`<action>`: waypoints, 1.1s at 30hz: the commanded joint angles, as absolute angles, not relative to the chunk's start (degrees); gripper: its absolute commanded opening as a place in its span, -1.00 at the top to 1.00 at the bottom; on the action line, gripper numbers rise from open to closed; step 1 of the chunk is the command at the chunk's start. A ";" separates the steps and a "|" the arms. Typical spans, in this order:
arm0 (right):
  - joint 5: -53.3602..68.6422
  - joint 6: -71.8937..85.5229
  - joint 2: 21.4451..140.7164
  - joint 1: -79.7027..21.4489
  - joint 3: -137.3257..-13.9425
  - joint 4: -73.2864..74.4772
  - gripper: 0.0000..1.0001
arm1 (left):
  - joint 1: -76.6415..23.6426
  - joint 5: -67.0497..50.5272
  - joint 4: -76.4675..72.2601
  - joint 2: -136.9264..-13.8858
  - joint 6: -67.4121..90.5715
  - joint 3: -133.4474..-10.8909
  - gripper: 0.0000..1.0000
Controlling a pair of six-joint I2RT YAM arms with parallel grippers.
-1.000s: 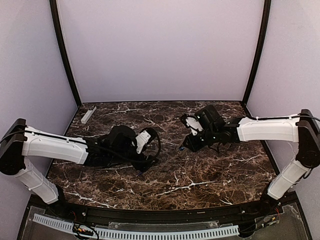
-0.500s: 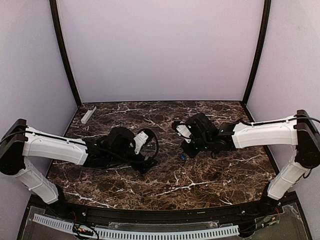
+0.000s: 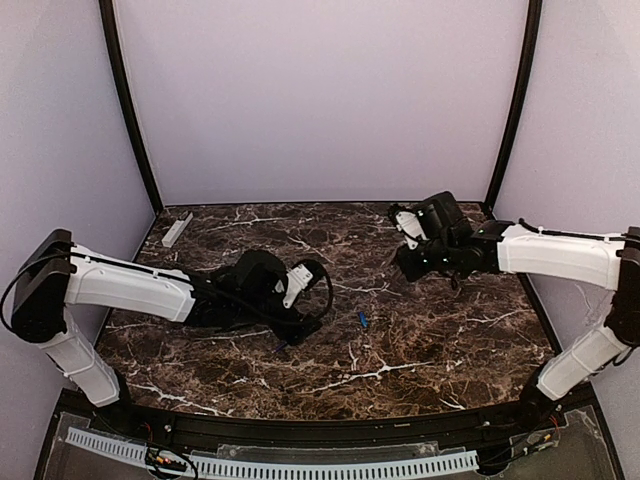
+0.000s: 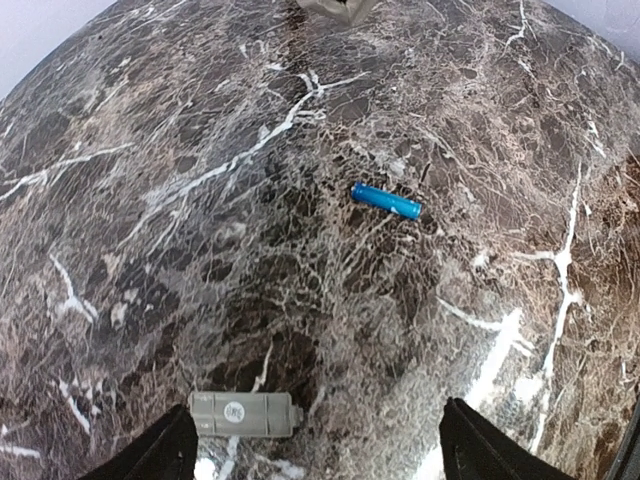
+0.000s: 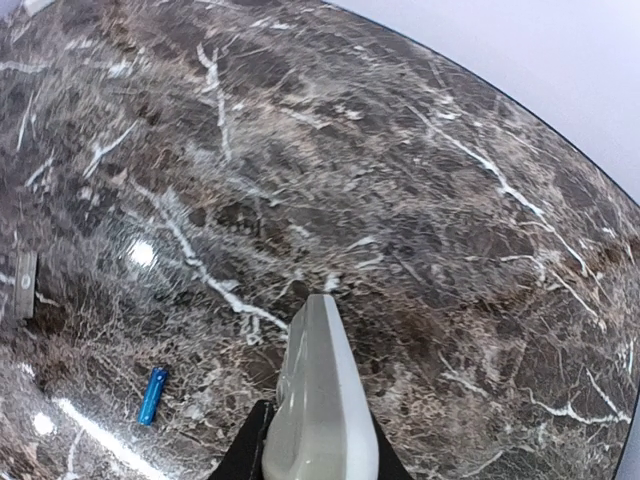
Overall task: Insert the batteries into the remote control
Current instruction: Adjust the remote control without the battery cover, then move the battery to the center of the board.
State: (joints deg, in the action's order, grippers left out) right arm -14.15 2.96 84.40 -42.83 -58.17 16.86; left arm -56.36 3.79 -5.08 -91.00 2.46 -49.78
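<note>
My left fingers point(image 4: 160, 455) stand wide apart, low over the tabletop point(image 4: 120, 130). A short grey cylinder point(image 4: 243, 414) lies between them, close to one tip and not gripped. Further out a blue battery point(image 4: 386, 200) lies loose. My right fingers point(image 5: 248, 452) are clamped on a pale oblong piece, which I take for the remote control point(image 5: 318, 400), held above the tabletop. I judge a battery pick-up is in hand. Next I must centre over one, close, and carry it to the remote control.
</note>
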 commanded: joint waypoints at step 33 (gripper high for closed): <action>33.35 16.01 68.85 -15.76 -43.21 12.90 1.00 | -59.42 5.17 15.00 -127.81 22.17 -90.74 -0.02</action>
State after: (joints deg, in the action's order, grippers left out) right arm 27.97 16.64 71.50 -16.62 -44.47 17.17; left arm -59.31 2.98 8.10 -126.41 22.63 -88.47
